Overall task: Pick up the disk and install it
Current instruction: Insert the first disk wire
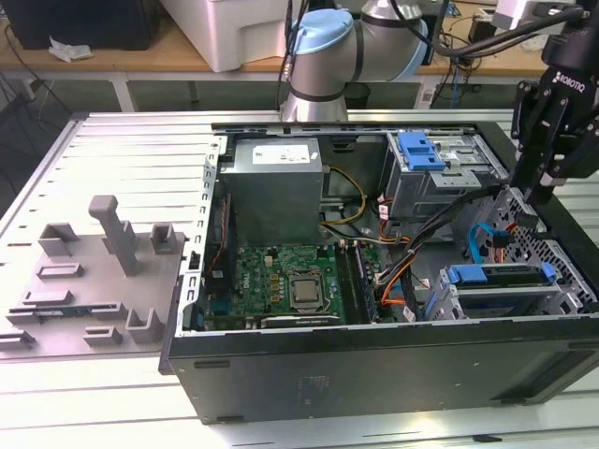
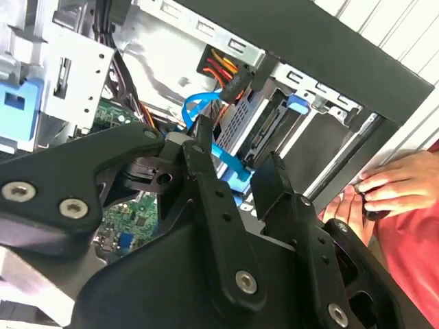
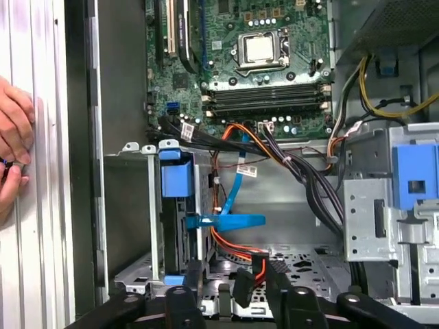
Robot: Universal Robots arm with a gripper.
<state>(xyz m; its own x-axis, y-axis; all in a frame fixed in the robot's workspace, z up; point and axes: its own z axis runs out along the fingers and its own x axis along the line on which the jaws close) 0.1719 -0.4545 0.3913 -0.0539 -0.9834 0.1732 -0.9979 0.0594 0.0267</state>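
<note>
The disk (image 1: 501, 276) sits in the lower drive cage (image 1: 442, 304), at about 3 o'clock from the processor (image 1: 306, 290) in the exterior view. The gripper (image 1: 531, 210) hangs near the disk, toward 1 o'clock from it, with the fingers (image 3: 193, 274) spread and gripping nothing.

Judged risks:
- The blue data cable (image 3: 226, 221) and orange leads (image 3: 250, 137) run beside the cage and could snag.
- A person's hand (image 3: 12, 147) rests just outside the computer case (image 1: 374, 365).

The case also holds the power supply (image 1: 276, 187).
</note>
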